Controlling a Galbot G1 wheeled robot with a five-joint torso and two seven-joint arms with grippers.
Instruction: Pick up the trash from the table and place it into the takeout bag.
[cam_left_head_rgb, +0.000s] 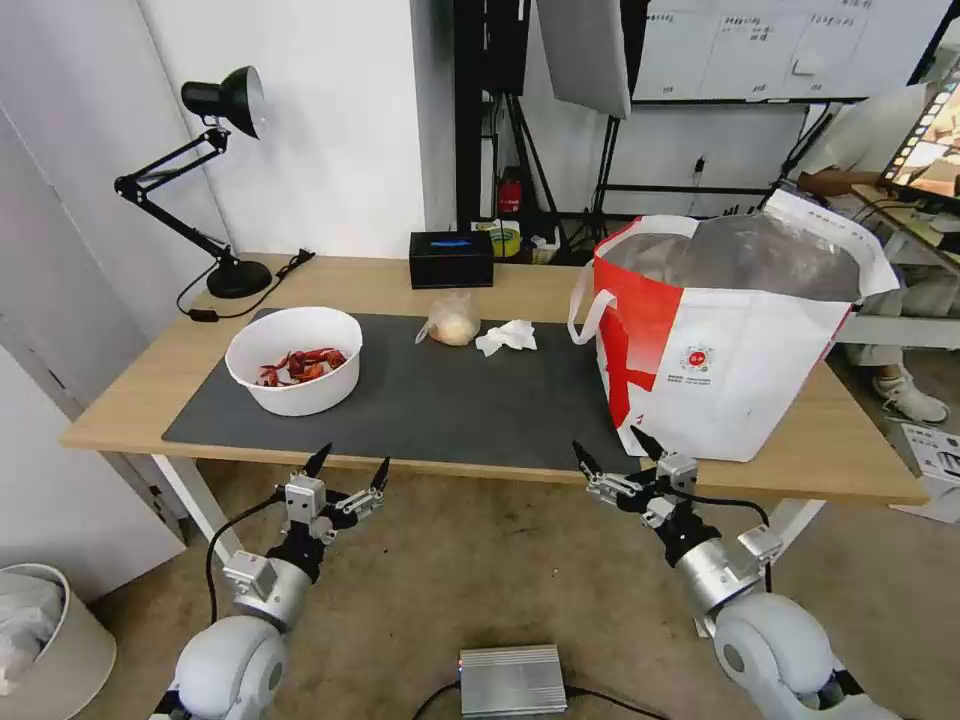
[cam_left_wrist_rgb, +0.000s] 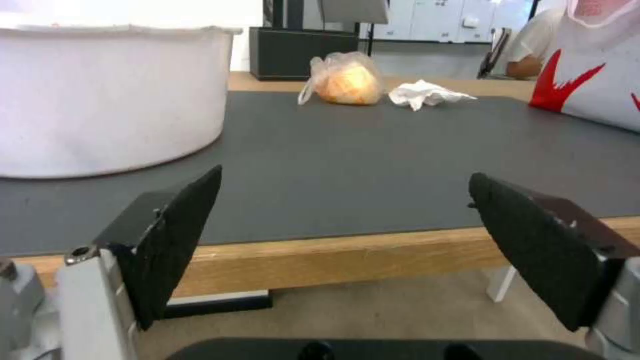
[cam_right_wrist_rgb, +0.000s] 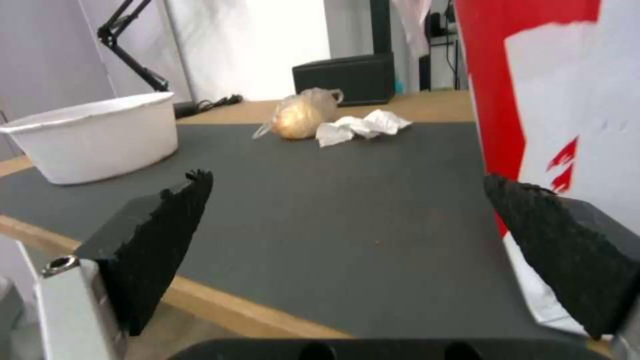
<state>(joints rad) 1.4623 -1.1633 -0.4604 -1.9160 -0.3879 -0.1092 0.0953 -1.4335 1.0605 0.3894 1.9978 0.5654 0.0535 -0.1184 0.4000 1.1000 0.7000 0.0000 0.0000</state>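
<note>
On the dark mat of the table (cam_left_head_rgb: 140, 400) stands a white bowl (cam_left_head_rgb: 294, 360) of red shell scraps, at the left. Behind the mat's middle lie a small clear bag with a beige lump (cam_left_head_rgb: 452, 320) and a crumpled white tissue (cam_left_head_rgb: 507, 337). The takeout bag (cam_left_head_rgb: 725, 335), white and red with foil lining, stands open at the right. My left gripper (cam_left_head_rgb: 348, 466) hangs open just above the table's front edge, before the bowl (cam_left_wrist_rgb: 100, 95). My right gripper (cam_left_head_rgb: 617, 450) is open at the front edge, beside the takeout bag (cam_right_wrist_rgb: 567, 100). Both wrist views look across the mat to the clear bag (cam_left_wrist_rgb: 347, 80) (cam_right_wrist_rgb: 300, 116) and tissue (cam_left_wrist_rgb: 427, 94) (cam_right_wrist_rgb: 363, 126).
A black desk lamp (cam_left_head_rgb: 205, 170) stands at the back left and a black box (cam_left_head_rgb: 451, 259) at the back middle. A bin (cam_left_head_rgb: 45, 640) sits on the floor at the left, a silver box (cam_left_head_rgb: 512, 680) on the floor between my arms.
</note>
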